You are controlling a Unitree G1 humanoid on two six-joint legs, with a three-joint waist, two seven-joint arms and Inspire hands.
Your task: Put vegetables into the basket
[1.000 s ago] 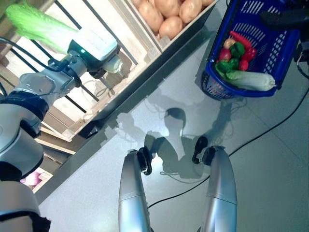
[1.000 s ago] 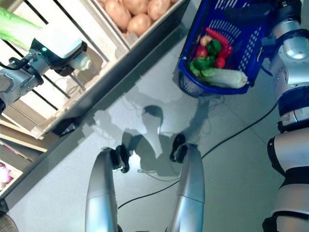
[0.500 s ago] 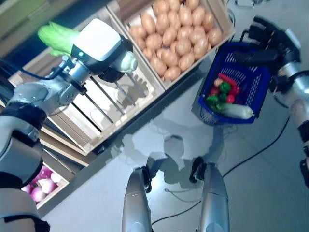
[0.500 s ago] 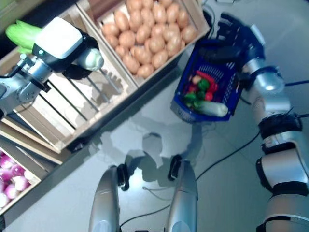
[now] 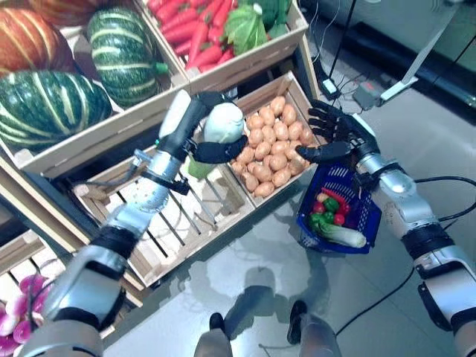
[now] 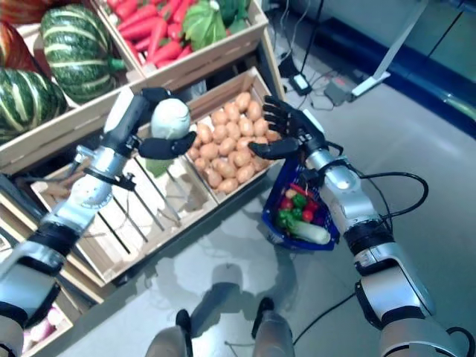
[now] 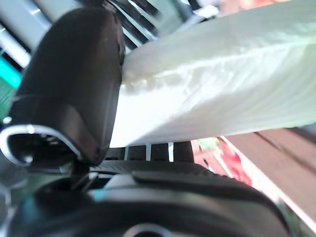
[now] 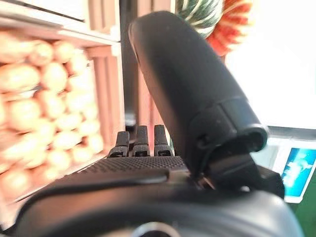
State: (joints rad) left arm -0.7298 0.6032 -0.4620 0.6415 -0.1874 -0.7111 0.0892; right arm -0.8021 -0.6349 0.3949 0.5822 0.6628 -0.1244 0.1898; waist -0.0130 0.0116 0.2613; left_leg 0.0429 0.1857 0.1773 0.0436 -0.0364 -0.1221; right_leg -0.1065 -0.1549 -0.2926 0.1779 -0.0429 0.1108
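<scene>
Left hand is gripping a napa cabbage over the potato crate, while right hand is hovering spread open, blue basket standing beneath its wrist.

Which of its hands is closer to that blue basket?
The right hand. It is open, just above the blue basket, which stands on the floor. The left hand is farther off, over the wooden crates, gripping a pale cabbage.

A mock greengrocer's stall: slanted wooden crates of pumpkins, carrots and potatoes.
</scene>
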